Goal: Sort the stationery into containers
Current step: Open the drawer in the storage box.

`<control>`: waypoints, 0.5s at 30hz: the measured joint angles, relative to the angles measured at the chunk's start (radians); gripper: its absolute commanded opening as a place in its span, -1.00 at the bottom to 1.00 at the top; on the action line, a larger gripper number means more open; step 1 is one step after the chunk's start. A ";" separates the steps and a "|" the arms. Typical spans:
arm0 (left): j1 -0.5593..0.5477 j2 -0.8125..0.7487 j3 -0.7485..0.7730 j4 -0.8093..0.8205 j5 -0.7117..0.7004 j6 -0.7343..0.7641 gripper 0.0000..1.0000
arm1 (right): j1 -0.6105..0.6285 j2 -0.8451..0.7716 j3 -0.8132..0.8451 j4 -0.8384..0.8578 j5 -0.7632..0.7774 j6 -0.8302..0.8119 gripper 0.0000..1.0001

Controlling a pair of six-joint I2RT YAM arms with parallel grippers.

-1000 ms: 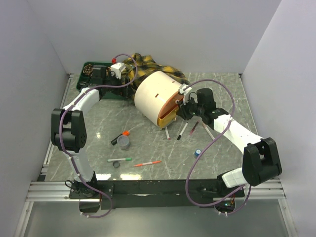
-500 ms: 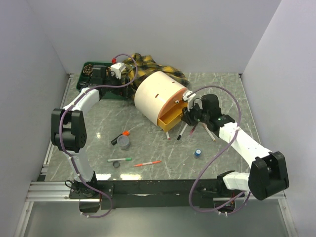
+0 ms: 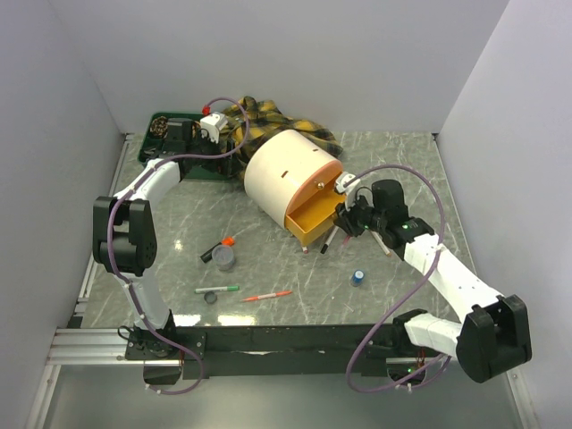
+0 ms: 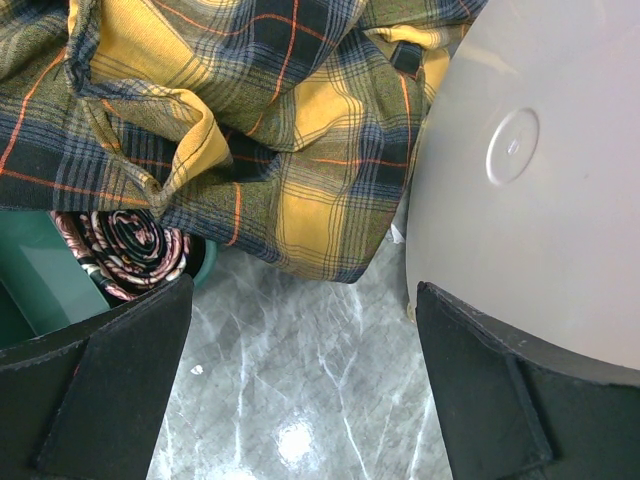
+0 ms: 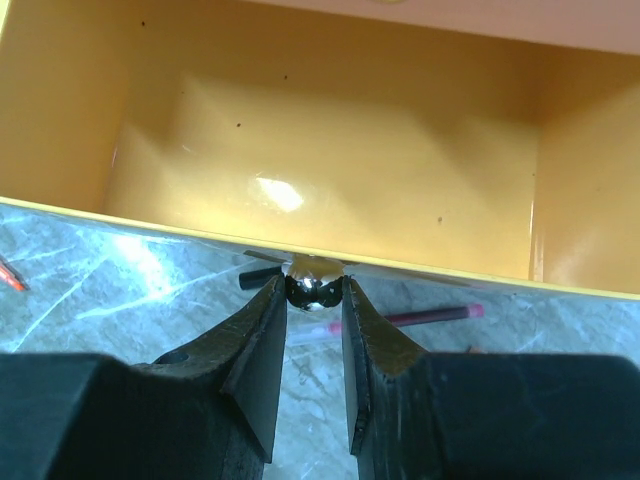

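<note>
Right on the knob (image 5: 313,291): pinched tight between the narrow fingers of the right gripper (image 3: 343,216), at the front lip of the orange tray (image 5: 330,120), out proud of the cream drum (image 3: 284,174). Spread wide, the left gripper (image 4: 302,300), up by the plaid cloth (image 4: 300,150) and dark green tray (image 3: 165,121). Loose on the table (image 3: 179,223), nearer the front: highlighter (image 3: 218,248), tape roll (image 3: 225,260), pens (image 3: 268,295).

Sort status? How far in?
Early. Done: the drum has its orange drawer out, empty inside. In hand: right jaws shut on the drawer knob. Left to do: pens, tape roll and highlighter all lie on the table; left jaws open, holding nothing, by the plaid cloth.
</note>
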 measured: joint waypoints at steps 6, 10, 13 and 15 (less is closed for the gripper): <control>0.000 0.000 0.000 0.003 -0.009 0.001 0.98 | -0.005 -0.015 -0.016 0.002 0.001 0.000 -0.88; 0.000 0.000 0.000 0.005 -0.023 0.002 0.99 | -0.007 -0.015 -0.016 0.002 0.001 -0.002 -0.88; 0.000 0.000 -0.001 0.007 -0.029 0.005 0.99 | -0.008 -0.015 -0.016 0.001 0.001 -0.007 -0.86; 0.000 0.000 -0.003 0.007 -0.034 0.006 0.99 | -0.008 -0.015 -0.016 0.001 0.001 -0.010 -0.86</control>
